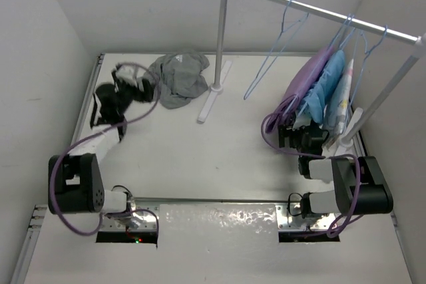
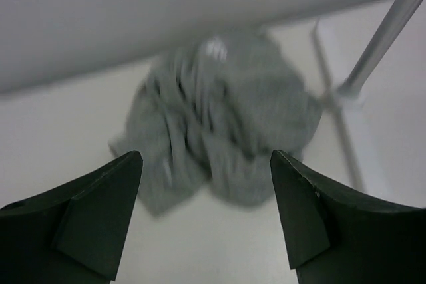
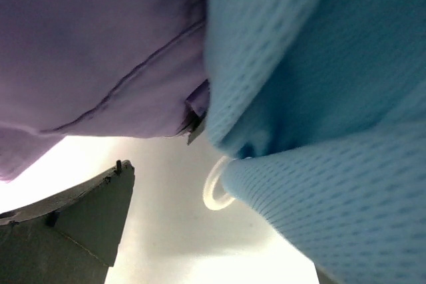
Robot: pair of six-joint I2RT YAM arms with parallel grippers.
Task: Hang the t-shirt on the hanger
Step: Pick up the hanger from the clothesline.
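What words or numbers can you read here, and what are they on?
No text can be read.
The t-shirt has a small white mark, too blurred to read.
The white garment on the rack has tiny coloured marks, too small to read.

t-shirt (image 1: 178,78) left of rack post (image 1: 221,38), hanger (image 1: 267,58) right

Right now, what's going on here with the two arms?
The left hand is open and aimed at the crumpled grey t-shirt, which lies toward the back of the table, just left of the rack post. Nothing is gripped. The right hand, also open, sits close under the purple garment and the blue garment hanging on the rail. An empty blue hanger hangs on the rail beside them. The t-shirt is not on the hanger yet.
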